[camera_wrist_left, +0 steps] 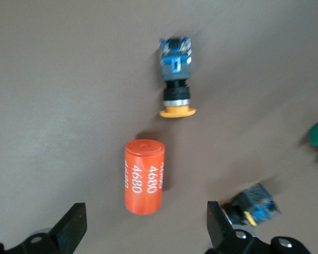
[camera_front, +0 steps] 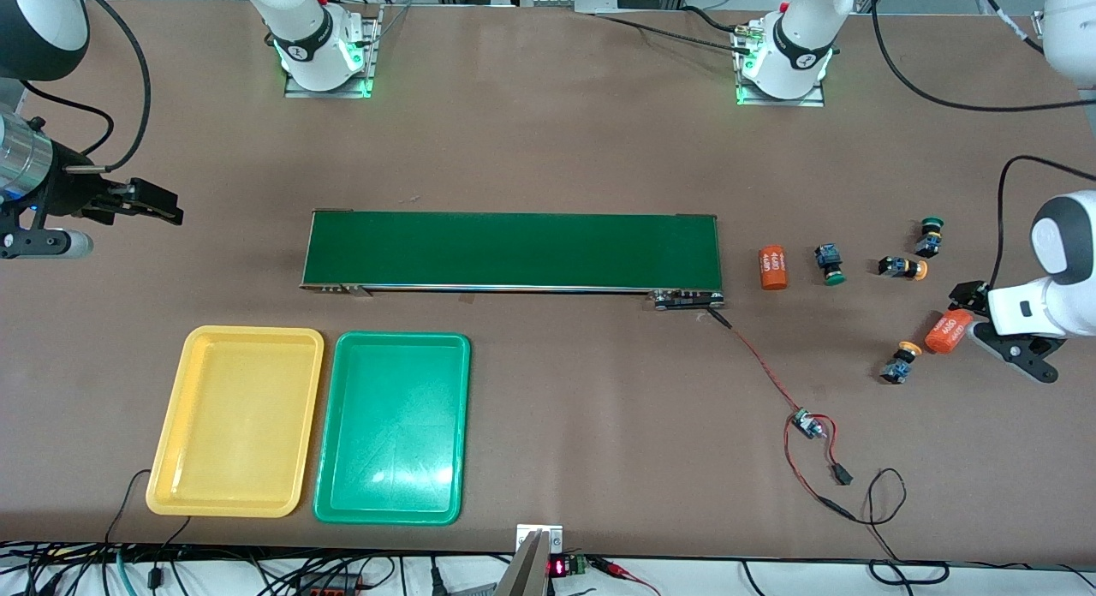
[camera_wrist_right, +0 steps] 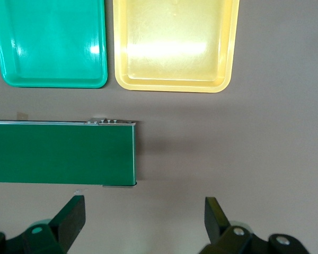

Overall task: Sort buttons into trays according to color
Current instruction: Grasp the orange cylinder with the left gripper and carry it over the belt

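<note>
Nearest the front camera, my yellow tray (camera_front: 234,420) and green tray (camera_front: 393,427) lie side by side on the surface (camera_front: 548,142), toward my right arm's end. Toward my left arm's end, one orange-capped button (camera_front: 899,362) lies nearest, just beside an orange 4680 cylinder (camera_front: 947,331). My left gripper (camera_front: 985,320) hovers over that cylinder, fingers spread wide, holding nothing. Farther off lie the second orange-capped button (camera_front: 903,267), a green-capped button (camera_front: 830,264), the second green-capped button (camera_front: 930,236), another 4680 cylinder and the conveyor belt. My right gripper (camera_front: 158,202) waits, spread, over bare surface.
</note>
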Available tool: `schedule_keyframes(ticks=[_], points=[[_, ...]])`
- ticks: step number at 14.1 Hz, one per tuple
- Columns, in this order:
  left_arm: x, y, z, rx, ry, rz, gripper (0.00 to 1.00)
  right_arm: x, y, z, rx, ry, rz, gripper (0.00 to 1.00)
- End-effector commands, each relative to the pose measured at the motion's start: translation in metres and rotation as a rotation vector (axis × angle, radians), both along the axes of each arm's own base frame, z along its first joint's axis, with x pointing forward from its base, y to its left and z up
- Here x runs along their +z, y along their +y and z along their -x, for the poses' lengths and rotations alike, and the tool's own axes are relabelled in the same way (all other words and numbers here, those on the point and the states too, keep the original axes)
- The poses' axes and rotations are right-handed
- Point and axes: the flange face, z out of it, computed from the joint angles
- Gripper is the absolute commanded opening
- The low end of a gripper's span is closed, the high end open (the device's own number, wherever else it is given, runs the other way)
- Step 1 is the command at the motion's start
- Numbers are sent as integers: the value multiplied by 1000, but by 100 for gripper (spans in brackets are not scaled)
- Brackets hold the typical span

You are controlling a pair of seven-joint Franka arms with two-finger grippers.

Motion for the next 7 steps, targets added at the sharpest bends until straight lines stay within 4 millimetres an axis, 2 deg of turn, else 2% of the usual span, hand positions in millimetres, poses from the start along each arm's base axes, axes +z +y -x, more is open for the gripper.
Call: schedule_keyframes(ticks=[1,2,4,5,7], points=[[-42,16,-1,-37,-43,-2,100,3,2,0,-13,-7,-15,100],[-57,28,2,-24,-51,4,100,3,2,0,-13,-7,-15,100],[-72,30,6,-12,-41,20,100,3,1,0,-15,-7,-15,100],[-81,32,9,-8,-28,27,89,3,1,0,-15,-7,-15,100],[-86,29,11,-9,-10,32,46,3,1,0,-15,-7,-15,100]])
